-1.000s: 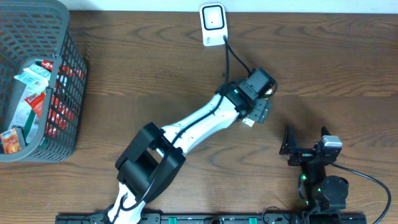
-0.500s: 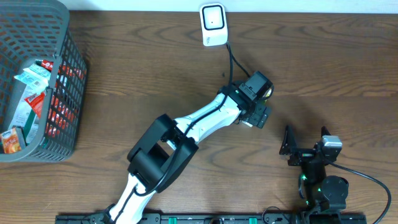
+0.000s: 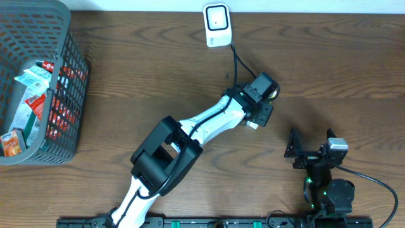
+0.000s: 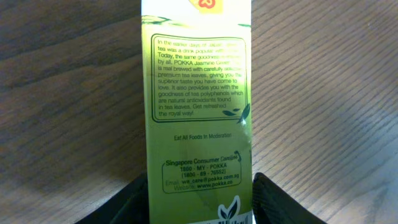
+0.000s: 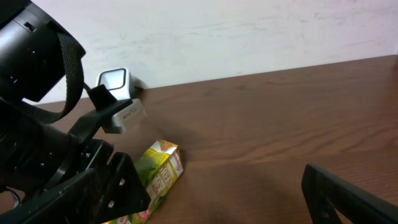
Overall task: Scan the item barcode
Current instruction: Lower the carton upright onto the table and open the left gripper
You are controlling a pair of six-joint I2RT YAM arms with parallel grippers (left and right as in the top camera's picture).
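Note:
A green jasmine tea carton lies on the wooden table, its printed text side facing the left wrist camera. No barcode shows on that face. My left gripper reaches over it with a black finger pressed against each long side, shut on the carton. From above, the left gripper hides nearly all of the carton. The right wrist view shows the carton flat on the table under the left arm. The white scanner stands at the table's far edge. My right gripper rests open and empty near the front right.
A grey wire basket with several packaged items stands at the far left. The left arm's black cable runs along the arm toward the left gripper. The scanner stands by a white wall.
The left gripper's jaws have narrowed onto the carton's sides. The left arm's elbow shifted slightly right a moment before. The right arm has not moved.

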